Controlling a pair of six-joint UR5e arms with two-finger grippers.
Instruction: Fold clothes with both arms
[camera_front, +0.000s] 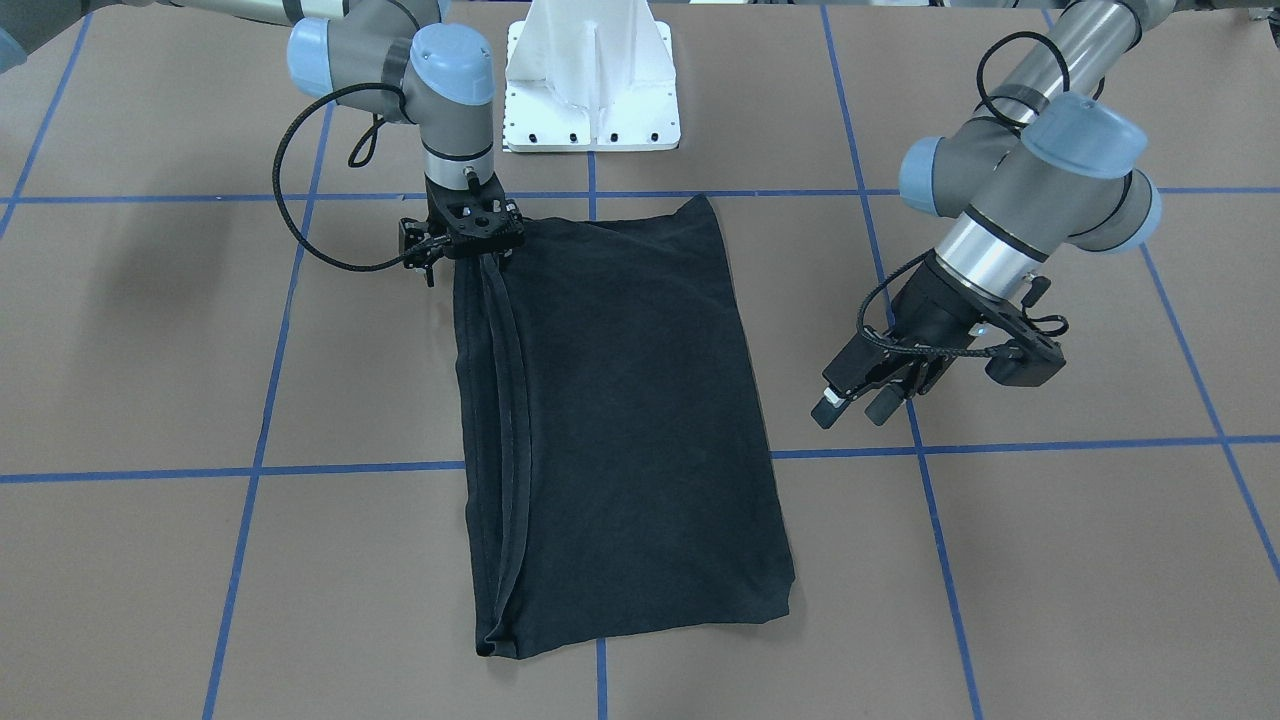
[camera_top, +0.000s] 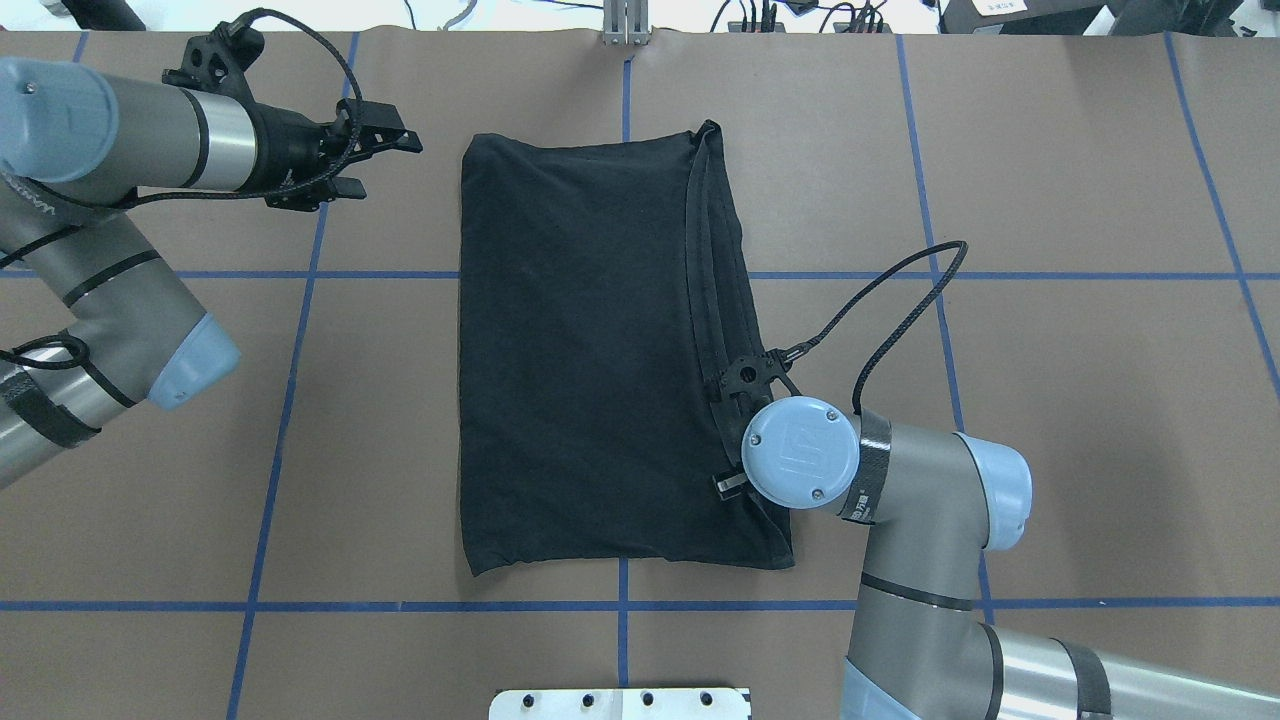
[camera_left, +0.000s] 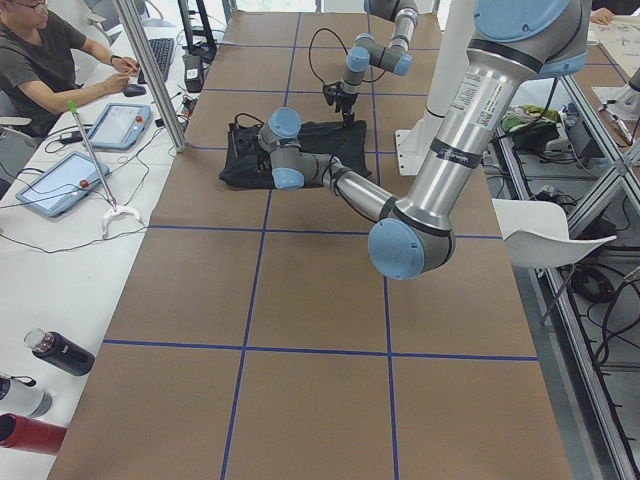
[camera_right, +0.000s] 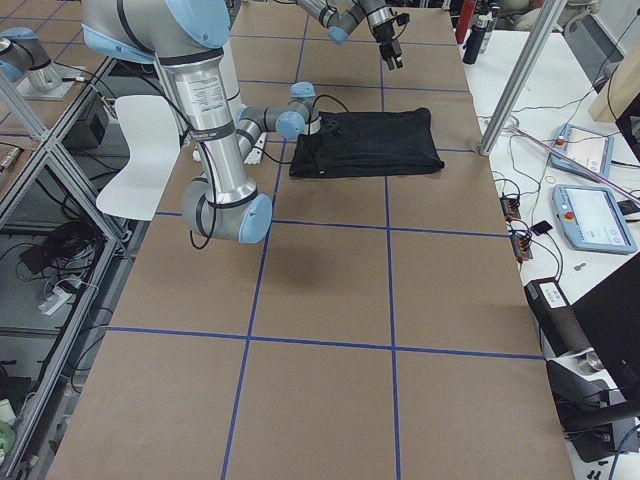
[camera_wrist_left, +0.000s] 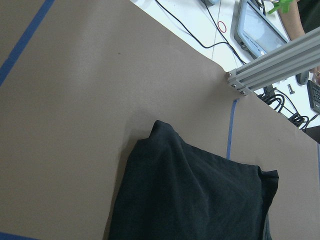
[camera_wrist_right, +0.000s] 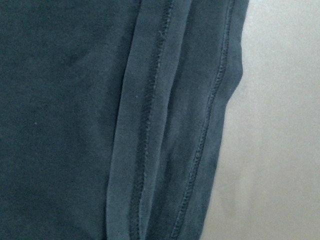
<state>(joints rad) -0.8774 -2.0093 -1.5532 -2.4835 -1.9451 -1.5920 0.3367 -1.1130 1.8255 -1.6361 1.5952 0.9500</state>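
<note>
T-shirt (camera_front: 620, 420) folded lengthwise, flat on table (camera_front: 1050, 560).
Right hand (camera_front: 478, 255) at its hemmed edge, grip state cannot tell; left hand (camera_front: 868, 398) spread, well beside T-shirt. Risk: one-sided lift drags layers apart.

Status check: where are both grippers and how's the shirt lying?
Left gripper open, hanging clear beside the T-shirt. Right gripper down on the hemmed edge near the robot-side corner; grip state unclear. Shirt folded into a flat rectangle, nothing in the way.
</note>
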